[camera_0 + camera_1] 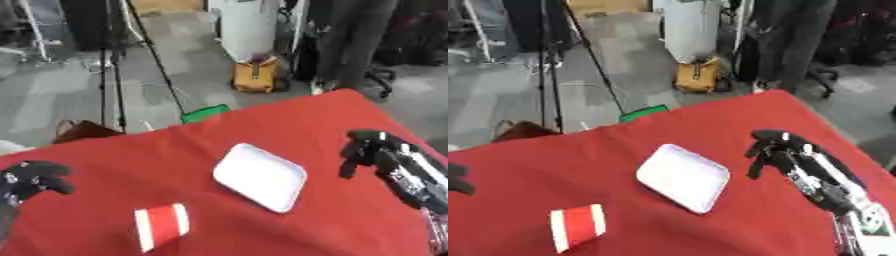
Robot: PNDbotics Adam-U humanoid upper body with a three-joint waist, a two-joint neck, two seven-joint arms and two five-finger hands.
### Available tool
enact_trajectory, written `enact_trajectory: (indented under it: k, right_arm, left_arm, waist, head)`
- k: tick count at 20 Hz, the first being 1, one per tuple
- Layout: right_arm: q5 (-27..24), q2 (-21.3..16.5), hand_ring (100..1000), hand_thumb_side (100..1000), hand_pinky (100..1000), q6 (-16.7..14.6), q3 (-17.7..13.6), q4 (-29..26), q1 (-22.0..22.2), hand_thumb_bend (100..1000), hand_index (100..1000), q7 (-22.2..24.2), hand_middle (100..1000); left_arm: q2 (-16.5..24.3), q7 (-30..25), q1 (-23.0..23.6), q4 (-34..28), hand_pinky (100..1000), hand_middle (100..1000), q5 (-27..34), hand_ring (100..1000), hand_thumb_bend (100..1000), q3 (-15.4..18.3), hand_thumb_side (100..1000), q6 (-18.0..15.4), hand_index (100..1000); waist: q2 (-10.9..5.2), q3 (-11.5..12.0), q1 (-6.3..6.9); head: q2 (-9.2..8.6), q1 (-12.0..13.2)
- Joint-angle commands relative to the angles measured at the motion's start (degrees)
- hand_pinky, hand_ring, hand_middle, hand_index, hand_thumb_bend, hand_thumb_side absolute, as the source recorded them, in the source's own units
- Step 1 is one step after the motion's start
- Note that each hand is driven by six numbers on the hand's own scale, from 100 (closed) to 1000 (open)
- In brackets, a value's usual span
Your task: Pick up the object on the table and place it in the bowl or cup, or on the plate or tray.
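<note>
A red paper cup with white ends (161, 226) lies on its side on the red tablecloth, near the front left. A white rectangular tray (260, 176) sits bare in the middle of the table, right of the cup. My right hand (367, 148) hovers over the cloth to the right of the tray, fingers curled downward with nothing in them. My left hand (35, 181) shows at the left edge, well left of the cup, its fingers curled and holding nothing.
The red table (332, 115) ends at its far edge near a green object (205, 113) on the floor. Beyond stand tripod legs (112, 75), a yellow bag (256, 75), a white cylinder and an office chair.
</note>
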Motion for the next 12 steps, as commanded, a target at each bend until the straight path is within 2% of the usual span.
enact_trajectory:
  k: [1,5,6,12]
  right_arm:
    - [0.2,-0.8,504,592,532,-1.7,-0.2,-1.3,-0.6,100,869,1.7,636]
    - [0.2,-0.8,504,591,531,-1.6,-0.2,-1.3,-0.6,100,868,1.7,636]
    - [0.3,-0.8,504,592,531,-1.6,-0.1,-1.3,-0.6,100,869,1.7,636]
    - [0.4,-0.7,504,590,531,-1.4,0.0,-1.3,-0.4,100,868,1.8,636]
  left_arm:
    - [1.6,-0.4,-0.6,-1.2,635,699,-0.5,620,623,0.0,929,0.1,815]
    - [3.1,-0.6,-1.2,-1.2,636,699,-3.5,621,622,0.0,893,0.2,817]
    - [3.5,-0.5,-1.3,-1.2,639,696,-4.3,622,632,-0.2,832,0.3,813]
    - [10.6,-6.8,-4.0,-1.2,638,698,-17.6,629,713,-2.1,755,2.6,818]
  waist:
    - [-0.84,0.1,-0.12]
    - [-0.87,-0.1,-0.05]
    - [-0.88,-0.1,-0.03]
    - [-1.2,-0.2,0.19]
  head:
    - [-0.27,0.0]
    - [-0.23,0.0]
    - [-0.2,0.0]
    - [0.39,0.4]
